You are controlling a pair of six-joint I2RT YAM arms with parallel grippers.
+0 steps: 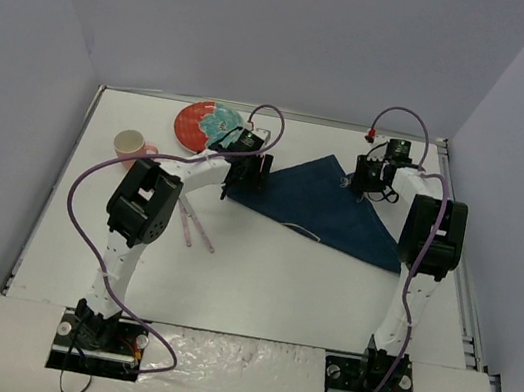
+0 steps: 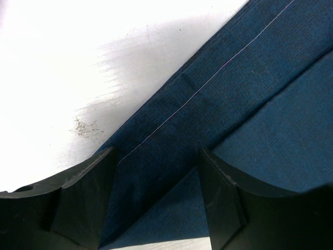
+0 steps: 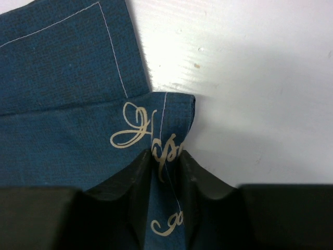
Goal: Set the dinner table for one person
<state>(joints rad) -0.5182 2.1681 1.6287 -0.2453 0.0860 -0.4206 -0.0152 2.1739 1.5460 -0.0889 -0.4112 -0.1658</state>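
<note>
The dinner table (image 1: 278,280) is a white top between pale lavender walls. A dark blue placemat (image 1: 340,215) lies on it, folded into a triangle. My left gripper (image 1: 244,181) stands over the cloth's left corner. In the left wrist view the left gripper (image 2: 157,156) is open, its fingers straddling a stitched fold of the placemat (image 2: 250,88) without pinching it. My right gripper (image 1: 371,185) is at the cloth's far right corner. The right wrist view shows the right gripper (image 3: 165,155) closing on a bunched corner of the placemat (image 3: 62,78) with cream script on it.
A red and blue plate (image 1: 205,125) sits at the back left, just behind the left gripper. A cream cup (image 1: 130,143) with a pink handle stands left of it. Two thin pink sticks (image 1: 197,228) lie beside the left arm.
</note>
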